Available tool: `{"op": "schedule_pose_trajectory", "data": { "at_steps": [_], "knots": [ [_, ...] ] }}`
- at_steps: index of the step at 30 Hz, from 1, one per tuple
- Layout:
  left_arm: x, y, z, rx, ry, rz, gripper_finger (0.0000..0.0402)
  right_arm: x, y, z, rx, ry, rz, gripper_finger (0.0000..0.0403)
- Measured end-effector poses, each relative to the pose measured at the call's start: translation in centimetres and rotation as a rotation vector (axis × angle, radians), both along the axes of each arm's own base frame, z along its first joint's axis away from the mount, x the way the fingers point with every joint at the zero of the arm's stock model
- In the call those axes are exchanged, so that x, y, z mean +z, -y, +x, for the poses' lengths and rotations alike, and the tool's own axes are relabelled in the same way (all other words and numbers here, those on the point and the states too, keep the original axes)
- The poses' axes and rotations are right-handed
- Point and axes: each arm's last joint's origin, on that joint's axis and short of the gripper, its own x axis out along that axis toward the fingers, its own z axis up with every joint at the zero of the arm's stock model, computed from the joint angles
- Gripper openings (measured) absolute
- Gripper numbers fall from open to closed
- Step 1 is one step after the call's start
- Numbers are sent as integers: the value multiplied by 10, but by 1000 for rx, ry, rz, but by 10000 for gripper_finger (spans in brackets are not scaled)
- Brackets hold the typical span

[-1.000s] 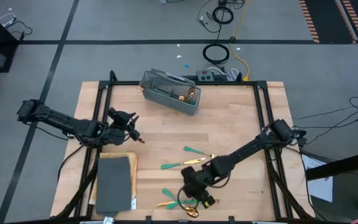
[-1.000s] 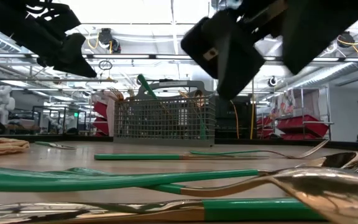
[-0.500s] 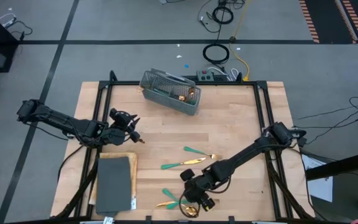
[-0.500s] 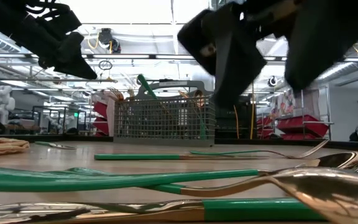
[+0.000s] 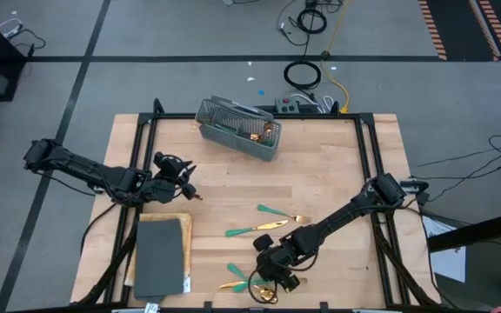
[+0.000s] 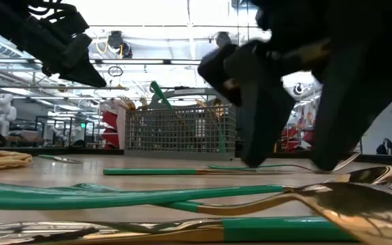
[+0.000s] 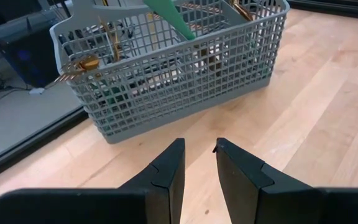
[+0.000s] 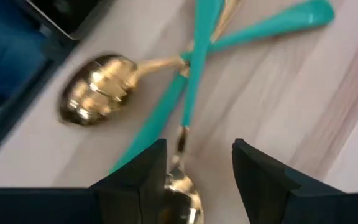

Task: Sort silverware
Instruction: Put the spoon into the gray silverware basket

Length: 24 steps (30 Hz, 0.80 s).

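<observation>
So this is the pick-up step for sure. The right end effector (image 5: 272,276) is down low over the crossed pile of gold-headed, teal-handled silverware (image 5: 249,280), the bit of cutlery lying farthest from the grey wire-mesh basket (image 5: 238,129) on the wooden bench (image 5: 329,165). In the right wrist view its fingers (image 8: 135,180) are parted, gripping nothing, with one teal-handled gold spoon (image 8: 182,168) running right up between them. Its bowl sits at the finger roots. Two more teal-handled pieces (image 5: 268,222) lie on the bench between that pile and the basket.

The left end effector (image 5: 183,176) hangs released and empty over bare bench, well to the side of the basket. In its own wrist view the basket already has several pieces standing in it.

Next move, I'd guess: drop the last bit, pinch that spoon near the neck without snagging the handles crossing it, then carry it to the basket. Tricky part is those crossed handles coming along.
</observation>
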Motion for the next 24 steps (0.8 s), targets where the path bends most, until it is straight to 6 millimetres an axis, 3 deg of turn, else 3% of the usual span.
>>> {"op": "schedule_pose_trajectory", "data": {
  "at_steps": [11, 19, 24],
  "knots": [
    [-1, 0, -1, 0, -13, 4, 99, -18, 3, 3, -35, -57, -5, 164],
    [-1, 0, -1, 0, -12, 4, 99, -19, 3, 2, -53, -70, -10, 162],
    [-1, 0, -1, 0, -11, 4, 99, -19, 5, 2, -83, -52, -72, 113]
  ]
}}
